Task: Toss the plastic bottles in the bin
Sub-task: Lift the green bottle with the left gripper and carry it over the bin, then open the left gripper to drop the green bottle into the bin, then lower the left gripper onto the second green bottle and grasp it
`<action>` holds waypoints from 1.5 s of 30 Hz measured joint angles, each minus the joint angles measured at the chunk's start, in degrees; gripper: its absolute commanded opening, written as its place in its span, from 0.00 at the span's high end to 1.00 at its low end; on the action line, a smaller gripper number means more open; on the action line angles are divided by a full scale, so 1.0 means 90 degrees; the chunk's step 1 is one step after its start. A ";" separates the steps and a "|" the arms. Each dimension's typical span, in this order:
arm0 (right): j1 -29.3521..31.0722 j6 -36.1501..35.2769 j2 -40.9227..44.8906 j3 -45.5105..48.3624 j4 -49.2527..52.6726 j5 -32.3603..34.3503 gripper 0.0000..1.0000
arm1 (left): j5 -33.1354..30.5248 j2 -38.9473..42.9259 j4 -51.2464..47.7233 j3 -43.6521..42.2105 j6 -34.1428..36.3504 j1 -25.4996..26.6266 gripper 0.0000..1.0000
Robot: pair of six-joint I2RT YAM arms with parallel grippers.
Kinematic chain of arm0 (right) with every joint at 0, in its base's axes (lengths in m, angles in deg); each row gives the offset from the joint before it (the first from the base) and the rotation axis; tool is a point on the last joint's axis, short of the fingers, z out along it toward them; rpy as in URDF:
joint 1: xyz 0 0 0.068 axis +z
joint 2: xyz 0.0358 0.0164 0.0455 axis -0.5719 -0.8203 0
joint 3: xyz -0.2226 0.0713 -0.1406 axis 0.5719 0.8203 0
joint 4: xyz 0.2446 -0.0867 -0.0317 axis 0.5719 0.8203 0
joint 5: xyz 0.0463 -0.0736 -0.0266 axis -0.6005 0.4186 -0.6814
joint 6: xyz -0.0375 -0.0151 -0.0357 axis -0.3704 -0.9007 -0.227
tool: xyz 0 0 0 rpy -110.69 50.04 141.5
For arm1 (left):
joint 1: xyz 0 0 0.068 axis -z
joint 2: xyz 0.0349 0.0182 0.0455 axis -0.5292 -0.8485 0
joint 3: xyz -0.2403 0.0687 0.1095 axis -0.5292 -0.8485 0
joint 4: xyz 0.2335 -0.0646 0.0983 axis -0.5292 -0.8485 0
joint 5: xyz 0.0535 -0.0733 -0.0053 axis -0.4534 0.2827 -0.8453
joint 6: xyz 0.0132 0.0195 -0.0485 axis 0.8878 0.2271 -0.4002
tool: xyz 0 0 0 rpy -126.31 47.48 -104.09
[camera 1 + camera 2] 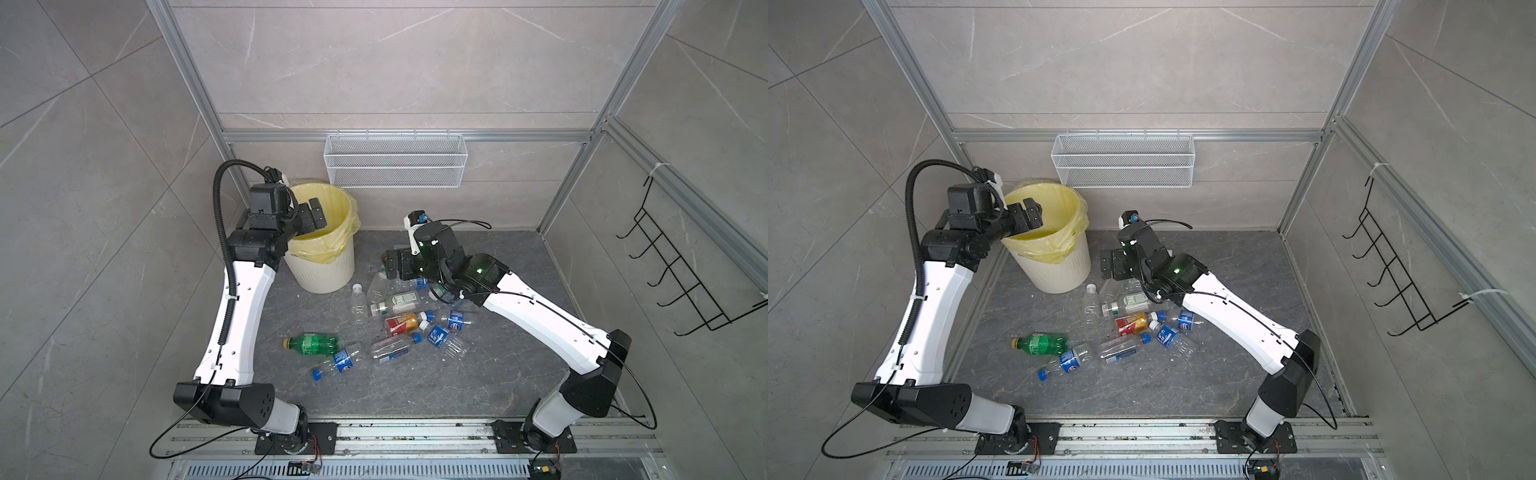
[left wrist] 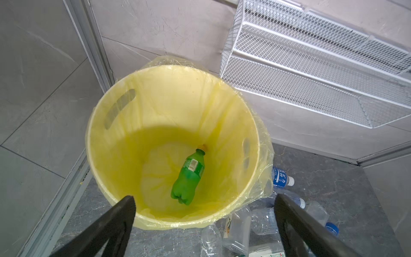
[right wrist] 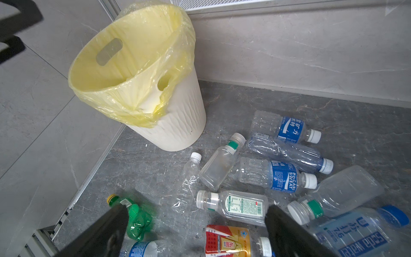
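Our left gripper (image 2: 204, 198) hangs over the bin (image 1: 328, 270), fingers spread wide and empty. One green bottle (image 2: 189, 175) lies on the yellow liner inside. Our right gripper (image 3: 197, 209), fingers likewise apart and holding nothing, hovers above the plastic bottles (image 3: 242, 205) heaped on the floor beside the bin. We count at least eleven there, including a second green bottle (image 1: 311, 344) and one orange-red labelled bottle (image 1: 401, 324). Our right arm hides others. One mesh basket (image 1: 395, 166) hangs on the wall behind.

Bright, even light is cast from above, with soft shadows. The glossy white arm shells (image 1: 243, 316) (image 1: 934, 316) are overexposed in both top views.
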 measured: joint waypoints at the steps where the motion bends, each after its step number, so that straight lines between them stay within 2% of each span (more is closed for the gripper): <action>1: 0.0000 0.0007 0.0005 0.0022 0.0002 -0.0002 0.00 | 0.0024 0.0053 0.0000 0.0000 -0.0002 0.0000 0.00; 8: 0.0000 0.0073 0.0102 0.0265 -0.0005 -0.0024 0.00 | 0.0250 0.0155 -0.0061 -0.0143 -0.0061 0.0066 0.00; 14: 0.0000 0.0119 0.0284 0.0658 -0.0015 -0.0027 0.00 | 0.0272 0.0296 -0.0257 -0.0743 -0.0277 0.0537 0.00; 24: 0.0041 0.0019 0.0437 0.1586 -0.0046 0.0126 0.00 | -0.0495 0.1120 -0.1175 -0.1807 -0.1047 0.1392 0.00; 29: 0.0223 -0.0034 0.0498 0.1960 -0.0092 0.0194 0.00 | -0.0811 0.1931 -0.1413 -0.2815 -0.2239 0.1428 0.00; 38: 0.0821 -0.0032 0.0571 0.2290 -0.0253 0.0253 0.00 | -0.1003 0.2691 -0.1375 -0.5163 -0.4551 0.1294 0.00; 41: 0.1052 -0.0029 0.0556 0.2290 -0.0287 0.0291 0.00 | -0.0882 0.2756 -0.1175 -0.5838 -0.5107 0.0957 0.00; 45: 0.1190 -0.0024 0.0476 0.2290 -0.0347 0.0296 0.00 | -0.0474 0.2749 -0.0758 -0.6645 -0.5467 0.0299 0.00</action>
